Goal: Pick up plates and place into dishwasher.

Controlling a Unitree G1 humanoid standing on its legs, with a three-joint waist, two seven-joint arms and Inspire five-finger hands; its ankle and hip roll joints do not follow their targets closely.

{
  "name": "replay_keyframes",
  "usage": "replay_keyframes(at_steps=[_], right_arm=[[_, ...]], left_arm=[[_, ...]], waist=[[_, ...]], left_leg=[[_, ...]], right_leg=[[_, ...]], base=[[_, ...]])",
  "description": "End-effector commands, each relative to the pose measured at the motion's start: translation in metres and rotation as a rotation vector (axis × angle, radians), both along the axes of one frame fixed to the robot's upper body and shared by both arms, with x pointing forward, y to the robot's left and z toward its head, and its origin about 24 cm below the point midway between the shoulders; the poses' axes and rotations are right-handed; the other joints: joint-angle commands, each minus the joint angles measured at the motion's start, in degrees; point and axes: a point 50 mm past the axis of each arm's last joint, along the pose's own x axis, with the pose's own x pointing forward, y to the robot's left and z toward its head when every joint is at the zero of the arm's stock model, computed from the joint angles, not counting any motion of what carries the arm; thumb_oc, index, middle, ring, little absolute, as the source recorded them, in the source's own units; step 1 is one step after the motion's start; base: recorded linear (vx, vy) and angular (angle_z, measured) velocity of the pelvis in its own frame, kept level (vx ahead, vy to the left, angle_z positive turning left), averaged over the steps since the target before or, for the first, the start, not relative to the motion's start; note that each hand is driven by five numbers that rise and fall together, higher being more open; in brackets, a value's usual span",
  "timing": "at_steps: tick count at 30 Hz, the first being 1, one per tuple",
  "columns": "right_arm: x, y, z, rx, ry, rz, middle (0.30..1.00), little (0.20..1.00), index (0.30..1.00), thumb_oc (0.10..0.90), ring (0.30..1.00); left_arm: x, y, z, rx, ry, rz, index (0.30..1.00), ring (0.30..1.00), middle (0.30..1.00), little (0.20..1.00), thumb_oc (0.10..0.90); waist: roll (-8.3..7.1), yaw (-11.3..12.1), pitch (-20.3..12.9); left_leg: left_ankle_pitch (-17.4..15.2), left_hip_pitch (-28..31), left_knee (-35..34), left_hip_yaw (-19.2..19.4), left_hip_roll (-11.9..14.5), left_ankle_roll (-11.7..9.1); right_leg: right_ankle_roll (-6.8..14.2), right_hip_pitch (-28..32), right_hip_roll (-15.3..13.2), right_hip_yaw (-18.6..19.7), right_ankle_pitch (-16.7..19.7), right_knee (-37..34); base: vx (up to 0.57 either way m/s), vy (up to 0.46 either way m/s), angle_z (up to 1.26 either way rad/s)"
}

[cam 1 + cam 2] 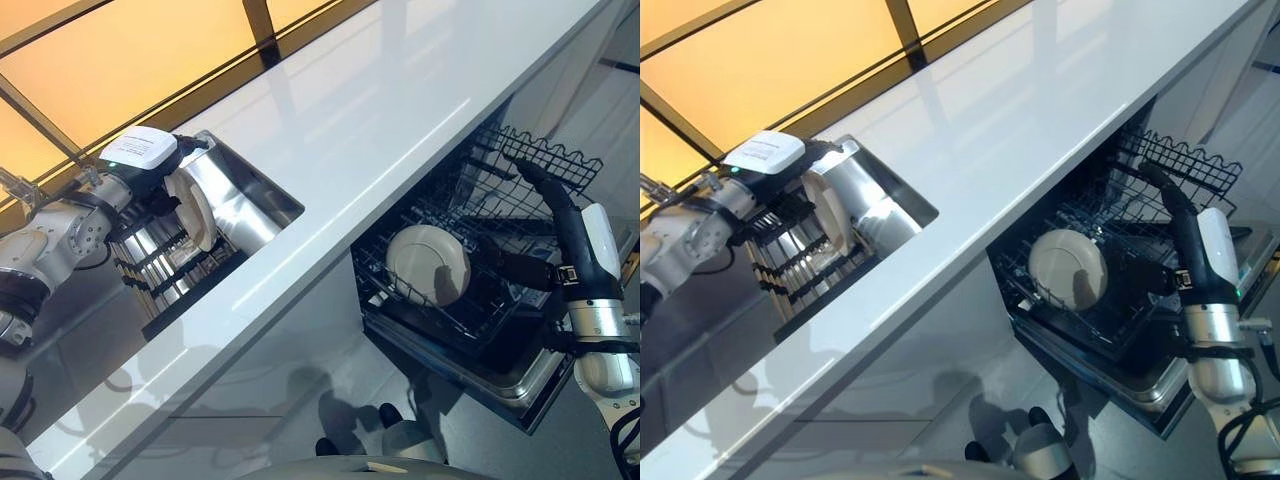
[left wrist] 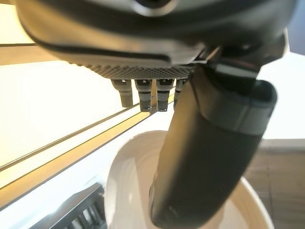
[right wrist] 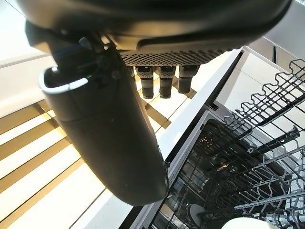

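White plate (image 1: pixel 192 208) up on its edge in the dark rack (image 1: pixel 165 262) inside the steel sink (image 1: pixel 248 205), and the left hand (image 1: pixel 150 190) is right on it. In the left wrist view the thumb (image 2: pixel 209 157) lies across the plate's face with the fingers (image 2: pixel 147 93) reaching past the rim, but the hand is still open and the fingers are clear of the plate. One plate (image 1: pixel 430 262) already stands upright in the open dishwasher's lower rack (image 1: pixel 455 310), well off to the robot's right under the white counter (image 1: pixel 380 130). That's the key relation: the sink plate must travel rightward across the counter edge and down. The right hand (image 1: pixel 545 185) hovers over the upper wire rack (image 1: pixel 555 160), fingers straight and slack, holding nothing, and it's far nearer the dishwasher, so a hand-over looks likely.
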Motion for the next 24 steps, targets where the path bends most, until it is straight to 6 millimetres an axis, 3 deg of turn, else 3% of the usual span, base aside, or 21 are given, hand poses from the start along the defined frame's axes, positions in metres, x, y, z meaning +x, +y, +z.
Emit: replay_keyframes(at_steps=[1,24], right_arm=[[0.005,0.008,0.07,-0.066,-0.313,0.096,0.9,0.9,0.9,0.8,0.9],[0.006,0.007,0.081,-0.154,-0.287,0.117,0.9,0.9,0.9,0.8,0.9]], left_arm=[[-0.008,0.028,0.073,0.077,-0.199,0.116,0.9,0.9,0.9,0.9,0.8],[0.003,0.025,0.032,0.212,0.024,0.115,0.9,0.9,0.9,0.9,0.8]], waist=[[0.69,0.9,-3.5],[0.17,-1.2,-1.1]], left_leg=[[-7.5,1.0,0.4,-0.5,-4.4,3.1],[-7.2,0.2,0.4,1.2,-4.0,2.9]], right_leg=[[3.7,0.3,3.9,-1.2,-2.5,0.3],[3.7,-1.0,4.3,-0.3,-2.3,0.3]], base=[[0.0,0.0,0.0],[0.0,-0.002,-0.02]])
